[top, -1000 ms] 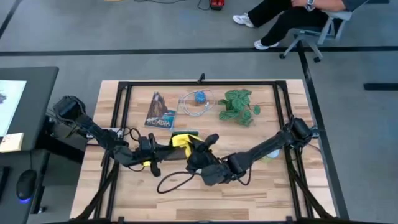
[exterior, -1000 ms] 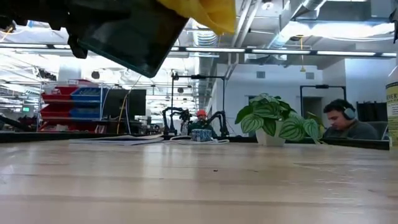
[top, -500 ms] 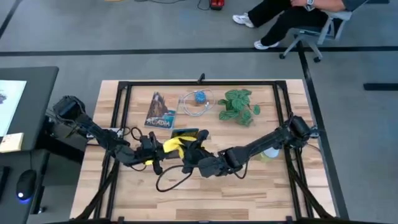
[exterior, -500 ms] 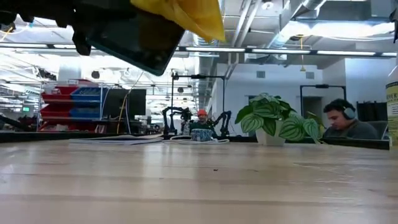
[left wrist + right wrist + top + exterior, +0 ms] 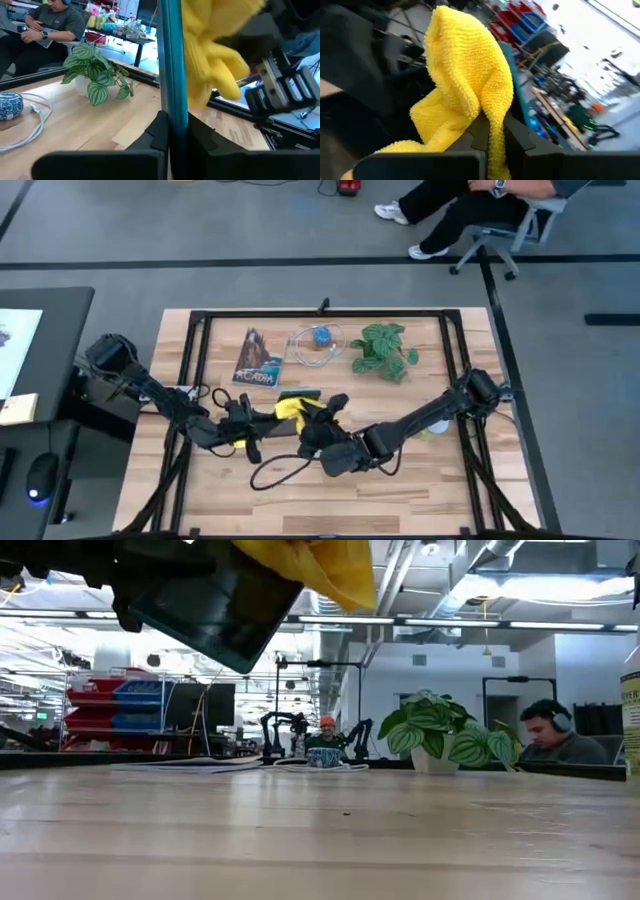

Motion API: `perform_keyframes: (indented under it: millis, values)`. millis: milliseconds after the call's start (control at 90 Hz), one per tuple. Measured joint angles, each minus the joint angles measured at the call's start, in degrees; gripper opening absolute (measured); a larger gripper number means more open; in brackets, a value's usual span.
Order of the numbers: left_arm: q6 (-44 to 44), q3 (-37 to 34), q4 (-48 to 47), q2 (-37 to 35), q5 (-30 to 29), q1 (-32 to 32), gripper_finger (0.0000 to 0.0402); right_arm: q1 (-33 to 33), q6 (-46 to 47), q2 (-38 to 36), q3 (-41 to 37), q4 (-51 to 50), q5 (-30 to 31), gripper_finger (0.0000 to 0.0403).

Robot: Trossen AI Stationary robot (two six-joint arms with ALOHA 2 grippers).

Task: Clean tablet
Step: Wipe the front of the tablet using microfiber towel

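Tablet (image 5: 296, 396) first: in the high view it is held up above the middle of the tabletop (image 5: 480, 490), with only a thin dark edge showing. The left gripper (image 5: 250, 418) is closed on one end of it. The right gripper (image 5: 312, 420) is closed on the yellow cloth (image 5: 288, 408) and presses it on the tablet.

In the low view the tablet (image 5: 210, 602) hangs tilted in the air, well above the wood. The yellow cloth (image 5: 320, 568) sits on its upper side.

In the left wrist view the tablet (image 5: 172, 65) is seen edge-on, pinched tight between the two dark fingers (image 5: 159, 134). The cloth (image 5: 210, 50) is bunched just beside it.

In the right wrist view the fingers (image 5: 480, 131) squeeze a fold of the cloth (image 5: 465, 95), and the tablet's edge (image 5: 512, 75) is right behind it.

To wipe well, I think the left gripper should keep the tablet steady. The right one should rub gently along the screen, because a hard push could twist the tablet loose.
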Motion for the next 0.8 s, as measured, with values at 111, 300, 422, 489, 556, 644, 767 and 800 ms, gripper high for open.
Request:
perform_keyframes:
  millis: [111,300,422,489,556,644,767,800]
  values:
    - [0.0,0.0,-0.1,0.0,0.1,0.0,0.0011,0.2,0.1,0.0,0.0,-0.1,0.2,0.001]
    - [0.0,0.0,0.3,0.0,-0.1,0.3,0.0011,-0.4,0.1,0.0,0.0,0.5,-2.1,0.001]
    - [0.0,0.0,0.9,0.0,-0.1,1.0,0.0011,-1.4,0.1,-0.1,0.0,1.7,-9.5,0.001]
    - [0.0,0.0,0.8,0.0,0.2,1.3,0.0011,-1.8,1.0,-0.1,0.0,1.5,-12.5,0.001]
    - [0.0,0.0,0.9,0.0,0.3,1.4,0.0011,-2.0,1.8,-0.1,0.0,1.0,-13.7,0.001]
    - [0.0,0.0,0.9,0.0,0.2,1.5,0.0011,-2.1,1.6,-0.1,0.0,0.9,-14.0,0.001]
    - [0.0,0.0,0.7,0.0,0.2,1.5,0.0011,-2.0,-0.1,-0.1,0.0,0.7,-12.2,0.001]
    - [0.0,0.0,0.7,0.0,0.1,1.4,0.0011,-1.7,-0.4,-0.1,0.0,0.5,-11.0,0.001]
